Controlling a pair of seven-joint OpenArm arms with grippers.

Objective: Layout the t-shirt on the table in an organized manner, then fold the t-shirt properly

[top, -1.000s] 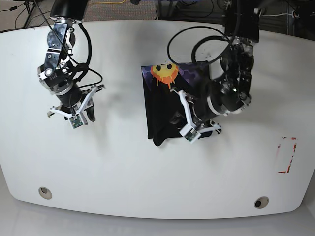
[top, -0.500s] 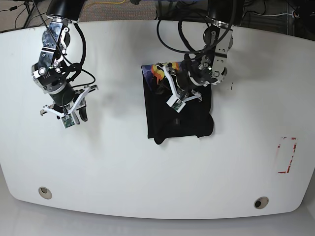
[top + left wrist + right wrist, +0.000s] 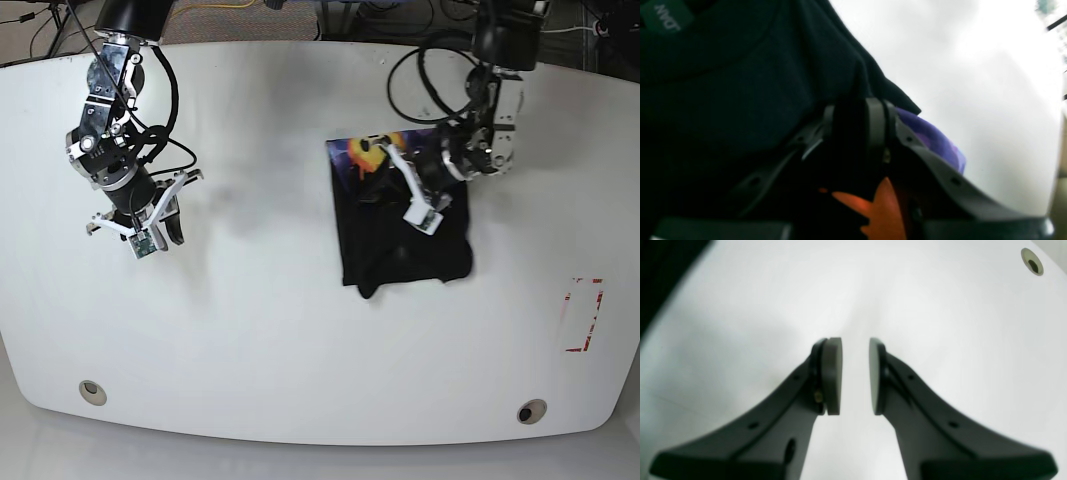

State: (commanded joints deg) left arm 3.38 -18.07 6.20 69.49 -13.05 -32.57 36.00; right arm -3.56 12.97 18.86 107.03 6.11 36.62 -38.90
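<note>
The black t-shirt [image 3: 400, 250] lies folded in a rough rectangle right of the table's [image 3: 300, 330] middle, with its yellow-orange graphic at the far edge. My left gripper [image 3: 388, 175] is shut on the cloth near that edge. In the left wrist view the fingers [image 3: 873, 130] pinch black cloth of the t-shirt [image 3: 740, 83], beside the purple patch [image 3: 933, 143] and an orange tip. My right gripper [image 3: 160, 232] hovers over bare table at the left. It is open, with a narrow gap between its pads [image 3: 833, 376] and nothing in it.
Two round grey holes [image 3: 92, 391] [image 3: 531, 411] sit near the front edge; one hole [image 3: 1032, 261] shows in the right wrist view. A red-marked patch [image 3: 583, 315] is at the right. Cables hang behind the table's far edge.
My left gripper has moved from the t-shirt's near edge to its far edge, shut on the cloth, and dragged the whole t-shirt rightward. The right arm has barely shifted.
</note>
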